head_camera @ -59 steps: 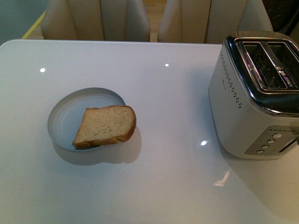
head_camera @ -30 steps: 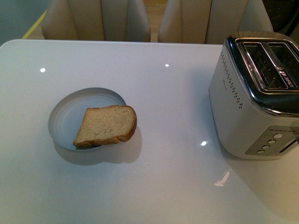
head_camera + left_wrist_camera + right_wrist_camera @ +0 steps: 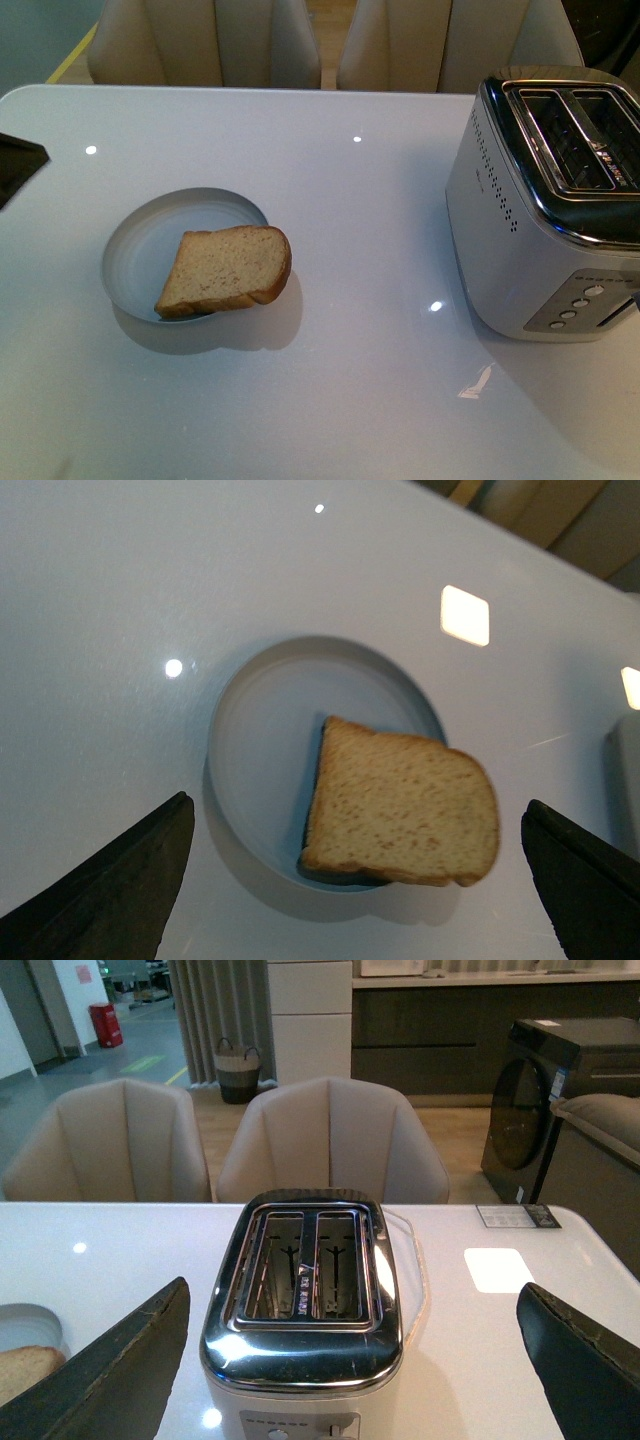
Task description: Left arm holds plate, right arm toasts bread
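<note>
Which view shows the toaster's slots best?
The right wrist view: it looks down into both slots of the toaster, which appear empty. The front view shows the toaster obliquely, cropped at the frame edge. The left wrist view shows no slots.

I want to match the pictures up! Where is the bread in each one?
Front view: the bread lies left of centre on the plate, with its rounded end poking over the rim.
Left wrist view: the bread is near the middle, overhanging the plate's rim.
Right wrist view: only a corner of the bread shows at the picture's edge, away from the toaster.
Shared landmark: the plate under it, seen in all three.
</note>
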Robot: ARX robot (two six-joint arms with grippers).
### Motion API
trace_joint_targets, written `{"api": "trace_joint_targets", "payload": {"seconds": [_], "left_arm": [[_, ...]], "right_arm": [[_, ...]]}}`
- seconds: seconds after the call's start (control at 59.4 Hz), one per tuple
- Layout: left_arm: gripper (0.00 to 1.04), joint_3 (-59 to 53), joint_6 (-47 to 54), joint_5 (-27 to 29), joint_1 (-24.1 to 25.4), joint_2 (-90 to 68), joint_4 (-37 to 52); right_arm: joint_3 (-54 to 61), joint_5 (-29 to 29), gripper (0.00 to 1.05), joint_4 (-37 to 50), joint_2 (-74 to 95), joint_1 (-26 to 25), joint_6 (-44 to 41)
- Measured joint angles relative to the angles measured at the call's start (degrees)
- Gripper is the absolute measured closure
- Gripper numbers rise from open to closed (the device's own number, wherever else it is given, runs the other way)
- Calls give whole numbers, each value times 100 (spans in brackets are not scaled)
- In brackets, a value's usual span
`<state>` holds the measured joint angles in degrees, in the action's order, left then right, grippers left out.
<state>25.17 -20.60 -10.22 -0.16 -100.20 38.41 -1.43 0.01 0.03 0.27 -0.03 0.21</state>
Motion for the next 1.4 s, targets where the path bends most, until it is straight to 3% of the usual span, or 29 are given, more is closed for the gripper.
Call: {"api": "trace_joint_targets", "payload": {"seconds": [0.135, 0.27, 0.809, 0.91, 1.061, 1.23, 1.314, 1.398], "left_arm": [[7, 734, -278, 280, -24, -1773, 133], [7, 1189, -337, 376, -131, -2500, 131], [9, 2343, -782, 492, -197, -3705, -146], [24, 2417, -837, 544, -192, -3766, -225], [57, 2516, -914, 588, -208, -3829, -485], [91, 2457, -1261, 155, -369, -3836, -575], [101, 2374, -1569, 35, -413, -3779, -551], [102, 2221, -1779, -116, -428, -3683, -551]], "right_arm": [[0, 0, 9, 0, 0, 0, 0], [0, 0, 9, 0, 0, 0, 0], [0, 0, 9, 0, 0, 0, 0], [0, 0, 9, 0, 0, 0, 0], [0, 0, 9, 0, 0, 0, 0], [0, 0, 9, 0, 0, 0, 0], [0, 0, 9, 0, 0, 0, 0], [0, 2, 9, 0, 0, 0, 0]]}}
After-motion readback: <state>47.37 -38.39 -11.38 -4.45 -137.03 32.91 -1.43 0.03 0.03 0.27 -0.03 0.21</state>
